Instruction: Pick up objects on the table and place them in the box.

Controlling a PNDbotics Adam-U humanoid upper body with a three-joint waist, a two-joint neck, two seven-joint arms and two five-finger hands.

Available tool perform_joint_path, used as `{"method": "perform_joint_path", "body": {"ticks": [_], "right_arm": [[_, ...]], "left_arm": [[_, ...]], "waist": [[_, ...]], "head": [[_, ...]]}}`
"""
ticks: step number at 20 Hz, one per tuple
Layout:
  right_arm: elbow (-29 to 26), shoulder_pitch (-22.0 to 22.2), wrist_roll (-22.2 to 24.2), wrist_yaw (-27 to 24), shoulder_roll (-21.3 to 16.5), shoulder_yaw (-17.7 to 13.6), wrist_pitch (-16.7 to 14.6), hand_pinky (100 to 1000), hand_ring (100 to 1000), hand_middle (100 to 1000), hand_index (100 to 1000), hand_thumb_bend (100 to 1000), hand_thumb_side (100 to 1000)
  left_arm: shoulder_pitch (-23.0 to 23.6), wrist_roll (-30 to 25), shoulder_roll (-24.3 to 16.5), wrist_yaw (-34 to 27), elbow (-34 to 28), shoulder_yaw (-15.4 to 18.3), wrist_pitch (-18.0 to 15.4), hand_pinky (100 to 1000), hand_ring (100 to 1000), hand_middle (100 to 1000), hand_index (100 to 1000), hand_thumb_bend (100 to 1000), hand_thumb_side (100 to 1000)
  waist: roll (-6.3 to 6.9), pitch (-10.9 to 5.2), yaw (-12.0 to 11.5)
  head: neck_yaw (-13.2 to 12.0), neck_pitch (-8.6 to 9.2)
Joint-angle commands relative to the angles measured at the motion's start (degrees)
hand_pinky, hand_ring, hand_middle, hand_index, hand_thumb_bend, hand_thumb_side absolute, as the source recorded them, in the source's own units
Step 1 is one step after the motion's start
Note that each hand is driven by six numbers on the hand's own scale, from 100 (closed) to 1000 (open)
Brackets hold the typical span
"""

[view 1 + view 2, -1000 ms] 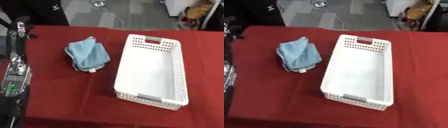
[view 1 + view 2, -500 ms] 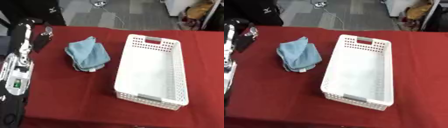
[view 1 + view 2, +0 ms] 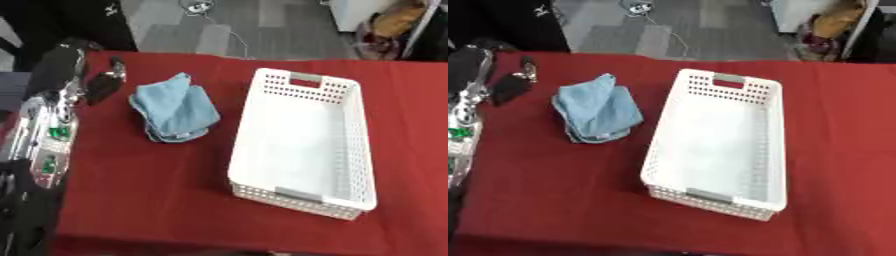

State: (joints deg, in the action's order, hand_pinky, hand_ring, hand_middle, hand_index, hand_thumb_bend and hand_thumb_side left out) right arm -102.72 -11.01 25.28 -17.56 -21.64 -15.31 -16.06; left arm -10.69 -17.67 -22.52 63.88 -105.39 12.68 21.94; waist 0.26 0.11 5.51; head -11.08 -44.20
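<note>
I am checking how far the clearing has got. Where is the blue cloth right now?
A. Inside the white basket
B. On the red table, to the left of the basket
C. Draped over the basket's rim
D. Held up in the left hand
B: the blue cloth lies folded on the red table, apart from the white basket, which holds nothing; the left hand is beside it, not touching.

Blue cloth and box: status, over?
Left hand above the table, left of the blue cloth, not touching it. Right hand out of view. Cloth folded on the red table; white box empty. Nothing in between.
</note>
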Motion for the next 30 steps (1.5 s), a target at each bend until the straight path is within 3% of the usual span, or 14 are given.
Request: {"method": "perform_joint_path", "body": {"ticks": [1,6,10,15,20,25,30], "right_arm": [[-0.8,-0.7,0.1,-0.2,-1.2,-0.1,0.1,806,943,879,1000,100,940],[-0.7,-0.5,0.1,0.1,-1.1,-0.3,0.1,806,944,879,1000,100,940],[-0.6,-0.6,0.2,0.1,-1.1,-0.1,0.2,806,944,879,1000,100,940],[-0.6,-0.8,0.5,-0.1,-1.2,0.2,0.5,807,944,879,1000,100,941],[-0.5,-1.1,0.9,-0.3,-1.4,0.5,0.7,807,945,880,1000,100,942],[-0.5,-1.1,1.0,-0.3,-1.4,0.5,0.7,808,945,880,1000,100,942],[-0.5,-1.1,1.1,-0.4,-1.4,0.6,0.7,808,945,880,1000,100,942]], "left_arm": [[-0.8,-0.9,-1.0,0.9,-1.4,-0.2,-0.1,630,746,821,834,100,682],[-2.4,-2.3,-2.1,1.8,-1.0,-1.8,-0.9,638,755,830,854,100,648],[-5.8,-5.4,-6.5,0.2,0.5,-6.2,-4.3,664,769,829,879,100,615],[-11.2,-11.4,-15.2,-7.7,5.1,-15.0,-10.7,697,787,839,913,187,669],[-15.5,-14.6,-21.6,-18.8,11.1,-21.1,-14.0,705,798,863,934,192,784],[-18.2,-14.8,-21.8,-23.4,18.5,-23.0,-14.1,695,795,870,937,165,856],[-20.9,-15.4,-19.8,-23.6,25.6,-24.7,-14.2,703,810,878,944,179,933]], "waist": [[-0.03,-0.38,0.4],[-0.04,-0.32,1.7],[0.16,-0.63,2.5],[0.52,-0.99,3.4],[0.82,-1.11,4.0],[0.79,-1.07,4.2],[0.69,-1.11,4.3]], "head": [[-0.5,0.09],[0.0,0.09],[-0.3,0.09],[-0.7,0.09],[-1.0,0.09],[-1.0,0.09],[-1.2,0.09]]}}
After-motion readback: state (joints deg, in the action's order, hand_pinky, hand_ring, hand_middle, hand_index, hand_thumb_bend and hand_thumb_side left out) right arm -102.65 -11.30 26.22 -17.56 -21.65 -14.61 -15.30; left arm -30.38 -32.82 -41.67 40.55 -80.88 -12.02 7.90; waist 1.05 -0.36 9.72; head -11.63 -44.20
